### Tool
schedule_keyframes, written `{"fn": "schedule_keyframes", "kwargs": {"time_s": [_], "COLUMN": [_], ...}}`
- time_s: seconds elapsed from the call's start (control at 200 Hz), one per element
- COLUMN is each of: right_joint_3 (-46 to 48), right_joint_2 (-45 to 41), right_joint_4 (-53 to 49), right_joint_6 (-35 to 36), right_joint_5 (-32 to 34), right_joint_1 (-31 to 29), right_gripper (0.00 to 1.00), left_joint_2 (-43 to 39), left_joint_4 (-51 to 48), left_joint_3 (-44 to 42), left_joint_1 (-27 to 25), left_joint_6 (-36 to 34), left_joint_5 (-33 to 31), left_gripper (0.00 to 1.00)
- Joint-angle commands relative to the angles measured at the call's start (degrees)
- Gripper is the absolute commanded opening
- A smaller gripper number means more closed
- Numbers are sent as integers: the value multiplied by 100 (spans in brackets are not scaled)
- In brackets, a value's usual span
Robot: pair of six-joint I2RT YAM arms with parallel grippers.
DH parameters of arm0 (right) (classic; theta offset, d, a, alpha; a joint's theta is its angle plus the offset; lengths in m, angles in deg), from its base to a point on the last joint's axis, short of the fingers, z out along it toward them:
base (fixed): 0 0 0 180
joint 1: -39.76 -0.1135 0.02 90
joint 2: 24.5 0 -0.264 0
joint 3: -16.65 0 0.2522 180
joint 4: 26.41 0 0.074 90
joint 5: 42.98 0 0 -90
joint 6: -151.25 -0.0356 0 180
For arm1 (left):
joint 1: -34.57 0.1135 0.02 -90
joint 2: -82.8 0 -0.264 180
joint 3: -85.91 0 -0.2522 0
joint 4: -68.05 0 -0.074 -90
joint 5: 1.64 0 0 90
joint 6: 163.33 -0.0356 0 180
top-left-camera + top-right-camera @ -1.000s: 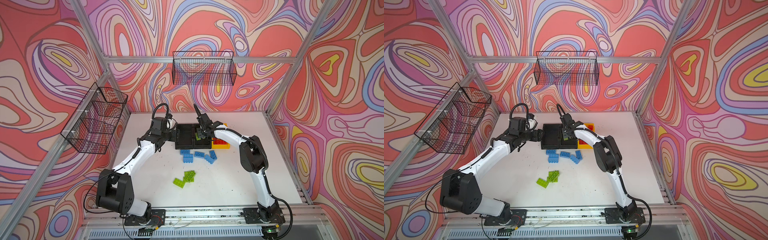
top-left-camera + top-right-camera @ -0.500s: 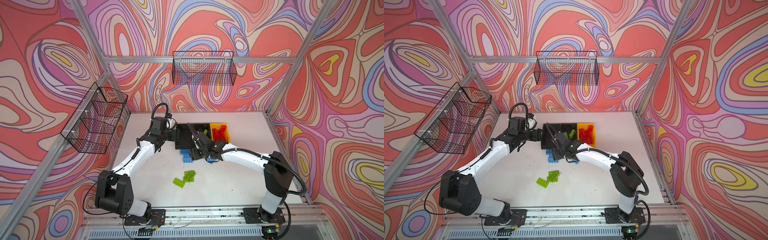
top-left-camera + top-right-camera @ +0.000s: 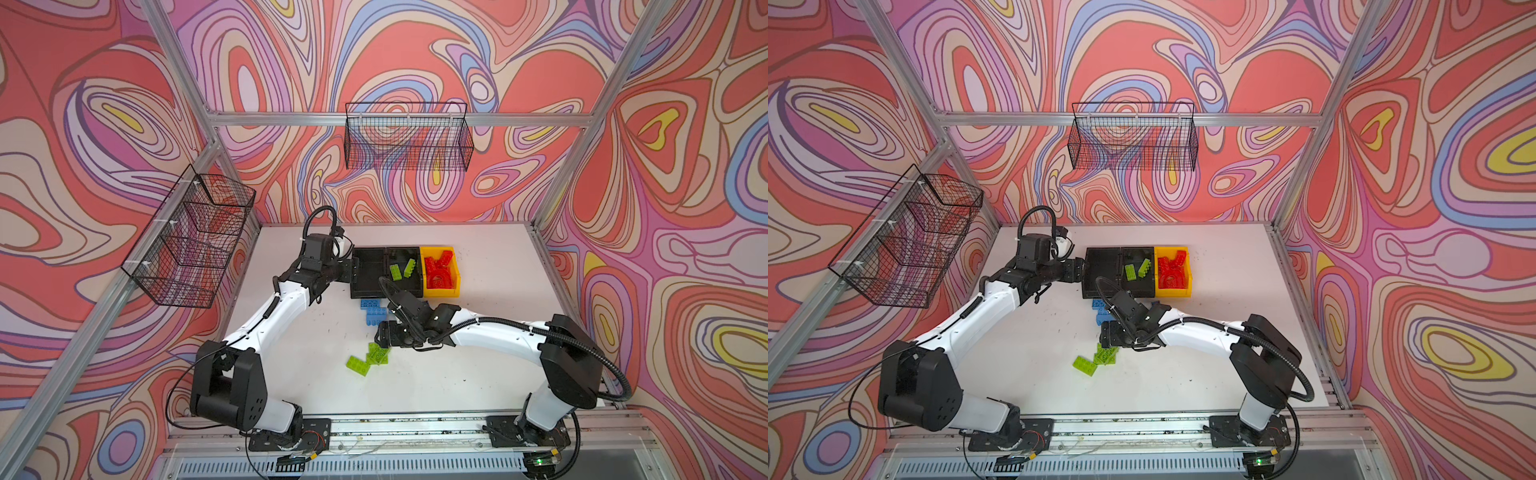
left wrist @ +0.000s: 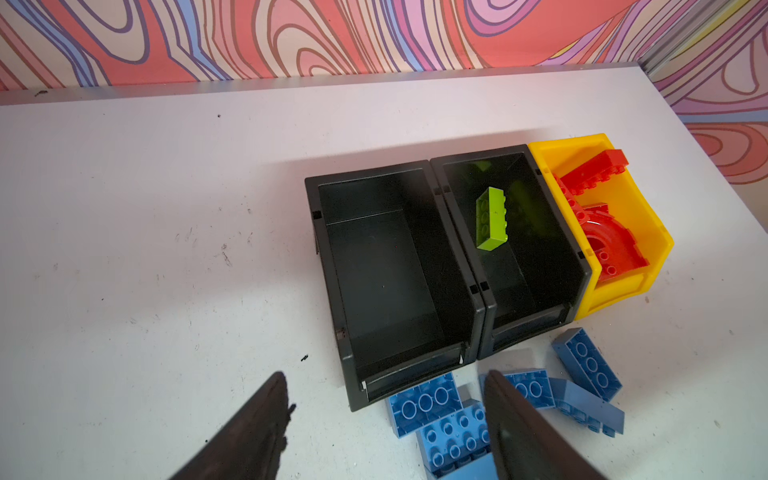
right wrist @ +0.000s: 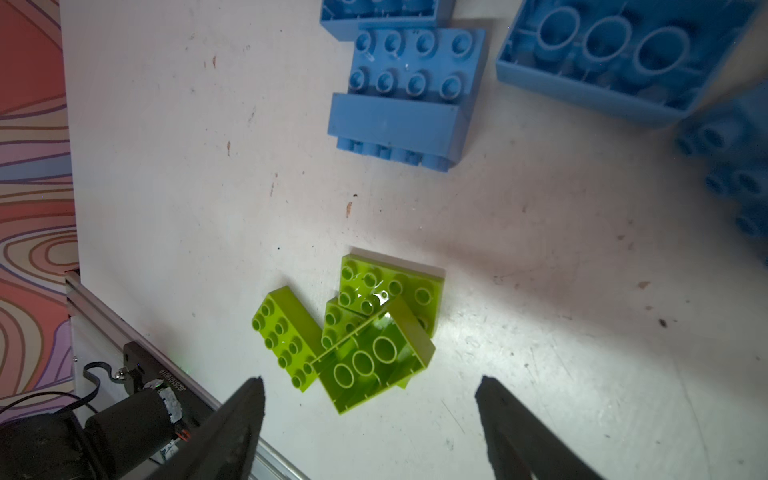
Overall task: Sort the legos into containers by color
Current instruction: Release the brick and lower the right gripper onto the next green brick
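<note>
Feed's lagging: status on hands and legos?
Left hand open, empty, near empty black bin. Right hand open, above loose green legos. Blue legos unsorted on table. Nothing blocking.

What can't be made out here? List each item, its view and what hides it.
Blue studded plastic bricks: right arm covers part of the cluster in both top views; left wrist view's edge cuts others.
Lime green plastic brick pile: in the right wrist view an upturned brick hides what lies beneath.
Red plastic pieces in the yellow bin: overlapping, uncountable in both top views.
</note>
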Motion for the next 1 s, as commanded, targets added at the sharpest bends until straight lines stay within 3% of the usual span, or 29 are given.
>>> {"fn": "schedule_keyframes", "kwargs": {"time_s": [0.0, 0.501, 0.706, 0.997], "right_joint_3": [-29, -575, -789, -1315], "right_joint_2": [318, 1068, 1324, 1593], "right_joint_4": [34, -127, -370, -1290], "right_joint_6": [-218, -58, -19, 220], "right_joint_5": [-208, -236, -122, 701], "right_joint_1": [-131, -240, -240, -441], "right_gripper": [86, 83, 72, 55], "left_joint_2": [-10, -42, -52, -35], "left_joint_4": [-70, -69, -72, -66], "left_joint_3": [137, 125, 124, 124], "left_joint_1": [40, 39, 39, 39], "left_joint_6": [-47, -56, -82, -82], "left_joint_5": [-2, -8, -30, -29], "left_gripper": [77, 77, 77, 77]}}
